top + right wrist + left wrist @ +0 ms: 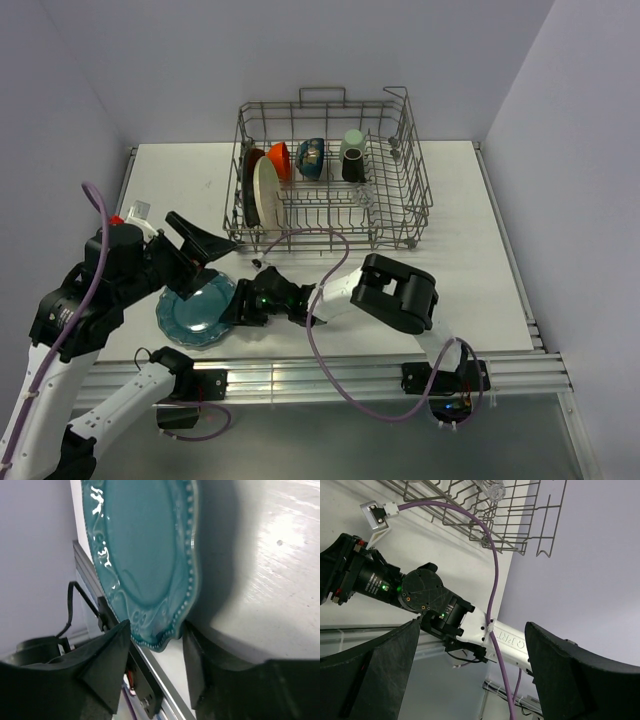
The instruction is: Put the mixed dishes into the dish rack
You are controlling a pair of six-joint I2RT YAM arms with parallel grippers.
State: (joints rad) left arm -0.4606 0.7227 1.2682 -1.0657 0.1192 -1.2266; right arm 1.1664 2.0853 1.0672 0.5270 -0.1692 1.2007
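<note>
The teal scalloped plate [192,310] lies at the table's front left, its beaded rim [165,642] between my right gripper's fingers. The right gripper [233,307] [156,637] reaches in from the right and is closing on that rim, one finger [107,652] over the top face and the other under the edge. My left gripper [203,258] [470,680] hangs open and empty above the plate. In the dish rack [400,225] stand a cream round plate [267,192], a red-orange bowl [279,160], a dark bowl [311,158], a pale green cup [352,139] and a brown mug [353,166].
A clear glass [490,486] lies in the rack's near right part. A purple cable [320,245] loops from the right arm across the table in front of the rack. The metal rail [330,375] runs along the table's near edge, close to the plate.
</note>
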